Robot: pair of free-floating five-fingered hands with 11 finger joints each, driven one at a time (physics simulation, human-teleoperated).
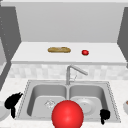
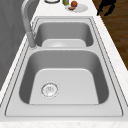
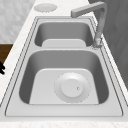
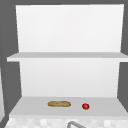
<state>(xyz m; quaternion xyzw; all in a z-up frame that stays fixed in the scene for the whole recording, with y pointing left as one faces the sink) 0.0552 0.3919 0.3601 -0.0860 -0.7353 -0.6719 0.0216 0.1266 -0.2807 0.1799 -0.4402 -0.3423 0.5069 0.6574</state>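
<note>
Black hands, two: left hand (image 1: 12,101) and right hand (image 1: 104,115), fingers curled, empty.

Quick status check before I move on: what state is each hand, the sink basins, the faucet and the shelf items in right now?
left hand: fingers curled, holding nothing, over the counter left of the sink.
right hand: fingers curled, holding nothing, at the sink's front right corner.
red ball: close to the front camera, touched by neither hand.
plate: flat in the right basin.
left basin: dry.
faucet: off, spout angled right.
bread loaf: lying on the shelf.
tomato: on the shelf, right of the loaf.
</note>
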